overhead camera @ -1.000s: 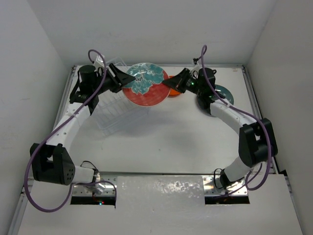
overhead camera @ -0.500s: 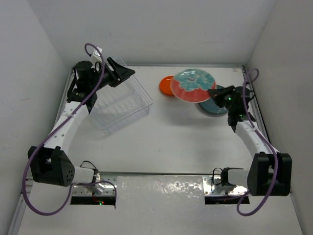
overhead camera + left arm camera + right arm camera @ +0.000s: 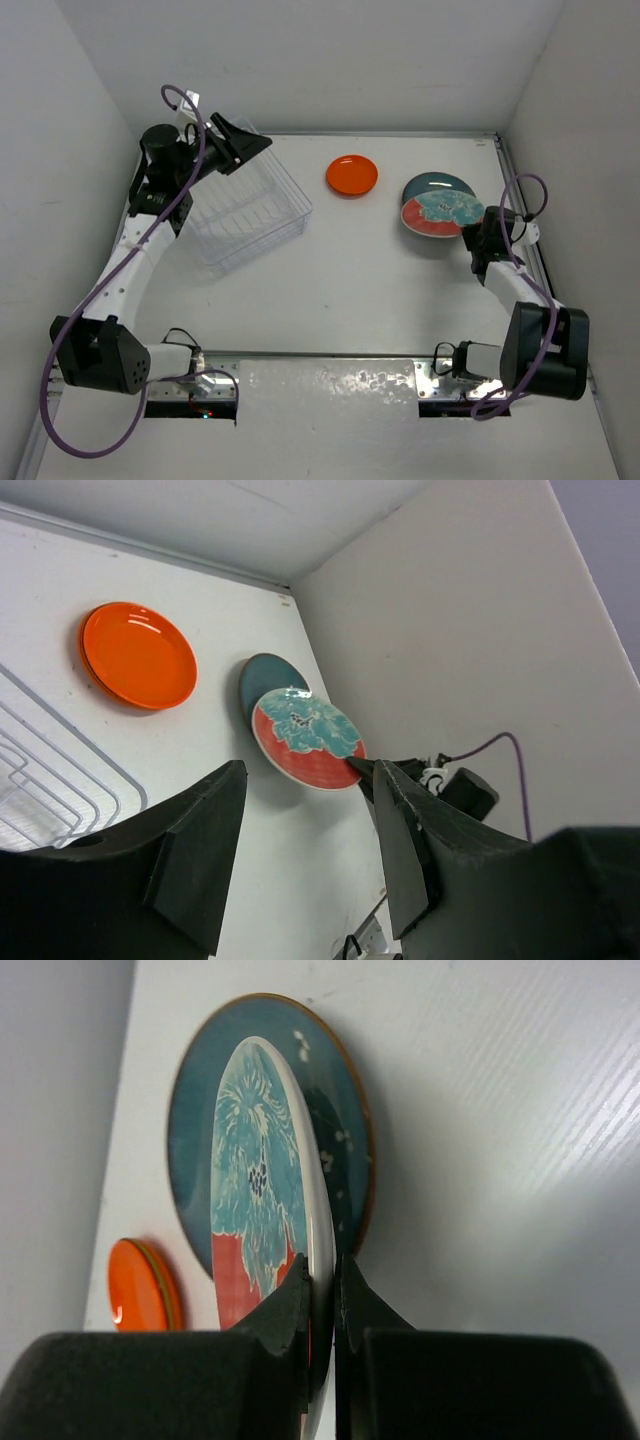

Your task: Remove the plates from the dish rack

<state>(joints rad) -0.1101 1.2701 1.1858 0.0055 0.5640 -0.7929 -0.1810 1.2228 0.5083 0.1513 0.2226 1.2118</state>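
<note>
**Plates out of the rack [image 3: 250,210], one held by its rim**

From the overhead camera, the clear rack sat at the left of the table [image 3: 350,290], and no plate showed in it. The left gripper [image 3: 245,148] hung over its far corner. An orange plate [image 3: 352,175] lay flat near the middle of the far side. At the right, a teal plate [image 3: 430,184] lay flat. A red plate [image 3: 443,212] with a teal flower pattern overlapped its near edge, tilted. The right gripper [image 3: 480,222] had it by the rim.

From the left wrist camera, the left gripper's jaws stood wide apart with nothing between them. The rack's ribs crossed the lower left corner.

From the right wrist camera, the right gripper's jaws were pinched narrowly on the red plate's rim, with the teal plate just behind it. Whether the two plates touched could not be told.

The plates looked stiff and glossy, probably light, slippery and breakable. The thin rim seemed the only place to take hold, and a tilted plate could swing or slip in so small a pinch, so it likely needed setting down gently.

No brand, label or writing could be read in any view.
</note>
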